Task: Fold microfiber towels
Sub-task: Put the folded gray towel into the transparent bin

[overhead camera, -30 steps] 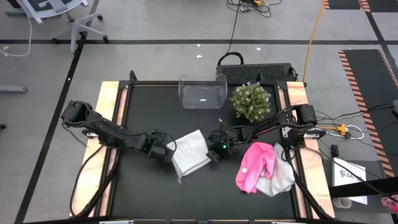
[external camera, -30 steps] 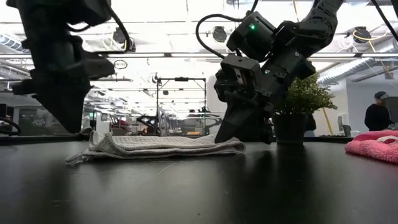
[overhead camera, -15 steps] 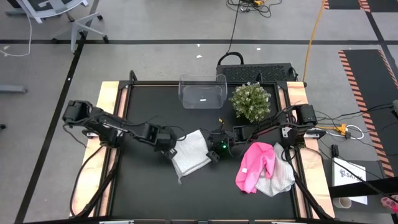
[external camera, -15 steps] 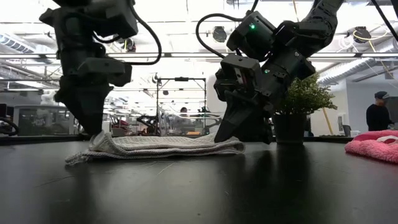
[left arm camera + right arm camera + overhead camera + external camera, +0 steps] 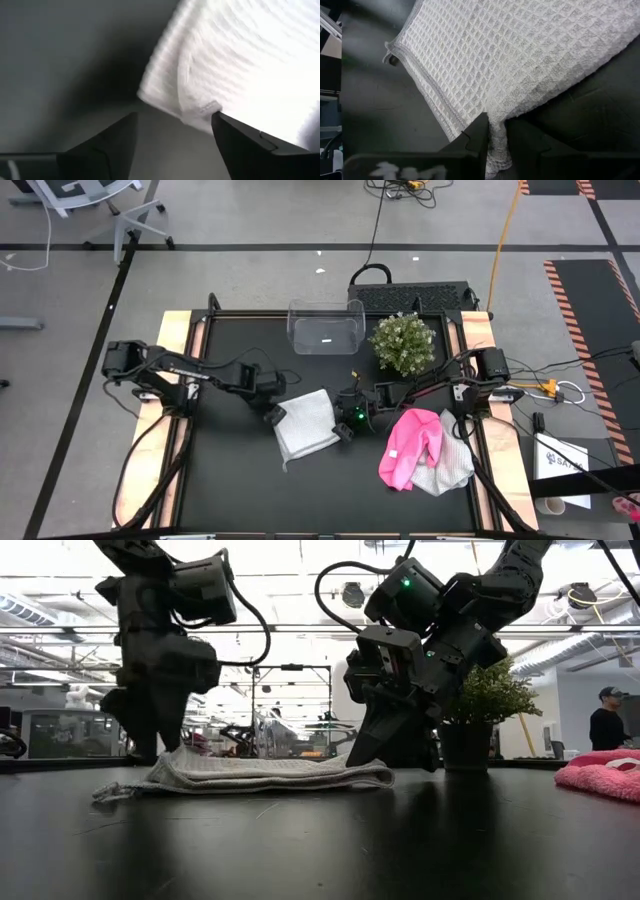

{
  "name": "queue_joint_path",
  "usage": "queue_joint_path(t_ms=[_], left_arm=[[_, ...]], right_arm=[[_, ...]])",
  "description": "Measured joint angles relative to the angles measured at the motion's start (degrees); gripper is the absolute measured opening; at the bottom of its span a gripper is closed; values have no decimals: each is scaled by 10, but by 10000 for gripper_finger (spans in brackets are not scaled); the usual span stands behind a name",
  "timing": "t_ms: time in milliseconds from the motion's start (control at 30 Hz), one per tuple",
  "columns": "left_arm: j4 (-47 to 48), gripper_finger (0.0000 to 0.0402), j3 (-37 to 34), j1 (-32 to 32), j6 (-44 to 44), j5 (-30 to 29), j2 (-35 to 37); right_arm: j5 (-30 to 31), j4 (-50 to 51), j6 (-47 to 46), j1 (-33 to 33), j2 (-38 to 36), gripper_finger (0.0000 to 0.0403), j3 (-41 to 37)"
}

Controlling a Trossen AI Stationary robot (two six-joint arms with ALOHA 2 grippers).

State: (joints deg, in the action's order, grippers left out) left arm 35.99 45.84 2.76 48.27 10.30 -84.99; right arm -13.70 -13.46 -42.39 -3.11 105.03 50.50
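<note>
L tool (image 5: 274, 416) opened, released white towel (image 5: 308, 425).

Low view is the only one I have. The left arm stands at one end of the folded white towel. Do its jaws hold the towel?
Observer: No. The left wrist view shows the left jaws open, with a corner of the white towel lying free just ahead of them.
Operator: And the right arm?
Observer: The right wrist view shows the right jaws shut on a fold at that towel's edge.
Operator: Is the pink towel alone?
Observer: No. From above, the pink towel lies partly over a pale grey towel.
</note>
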Motion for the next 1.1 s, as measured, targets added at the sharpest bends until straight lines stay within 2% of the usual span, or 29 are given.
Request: queue_joint_path(t_ms=[67, 167, 300, 433, 500, 800, 1100], left_arm=[[-2, 265, 0, 0, 0, 27, 5], [-8, 270, 0, 0, 1, 30, 18], [-20, 268, 0, 3, 3, -8, 45], [-17, 267, 0, 3, -13, -75, 56], [-17, 267, 0, 3, -17, -80, 52], [-37, 267, 0, 3, -23, -68, -7], [-77, 266, 2, 6, -32, -28, -66]], right_arm=[[0, 0, 0, 0, 0, 57, 0], [0, 0, 0, 0, 0, 57, 0], [0, 0, 0, 0, 0, 57, 0], [0, 0, -4, 0, 0, 57, 0], [0, 0, -4, 0, 0, 57, 0], [1, -4, -4, 0, 0, 57, 0], [1, -17, -17, 0, 0, 57, 0]])
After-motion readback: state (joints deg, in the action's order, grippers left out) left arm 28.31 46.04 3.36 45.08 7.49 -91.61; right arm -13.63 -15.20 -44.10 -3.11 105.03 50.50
